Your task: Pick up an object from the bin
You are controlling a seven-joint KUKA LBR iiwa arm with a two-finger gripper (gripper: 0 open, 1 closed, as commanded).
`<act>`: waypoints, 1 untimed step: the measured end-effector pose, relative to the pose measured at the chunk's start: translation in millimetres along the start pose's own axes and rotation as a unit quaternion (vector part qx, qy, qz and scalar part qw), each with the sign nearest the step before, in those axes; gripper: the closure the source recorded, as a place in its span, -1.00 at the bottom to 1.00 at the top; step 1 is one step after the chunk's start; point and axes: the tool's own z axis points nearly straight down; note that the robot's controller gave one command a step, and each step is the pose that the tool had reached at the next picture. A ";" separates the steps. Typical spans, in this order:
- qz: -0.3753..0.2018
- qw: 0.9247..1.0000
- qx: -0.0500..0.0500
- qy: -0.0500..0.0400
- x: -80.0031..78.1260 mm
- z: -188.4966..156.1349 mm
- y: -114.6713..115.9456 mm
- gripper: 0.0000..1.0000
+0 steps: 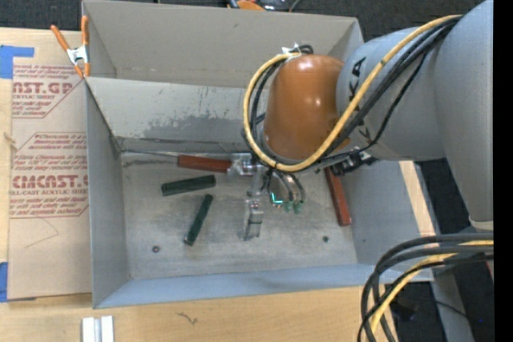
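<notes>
Dark green bar (198, 219): lay slanted on the floor of the grey bin (104, 196), at 9 o'clock from the claw (252, 230) and apart from it. Claw: hung low over bare floor near the bin's middle; whether released or clenched could not be told. Second dark green bar (188, 185): at 10 o'clock from the claw. Red bar (340, 203): at 2 o'clock. Red-brown stick (203, 163): at 11 o'clock, along the back wall. Orange wrist cover (303, 104): at 12 o'clock.
</notes>
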 end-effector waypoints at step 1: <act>-0.035 0.999 -0.001 -0.005 -62.7 59.3 42.5 -1.00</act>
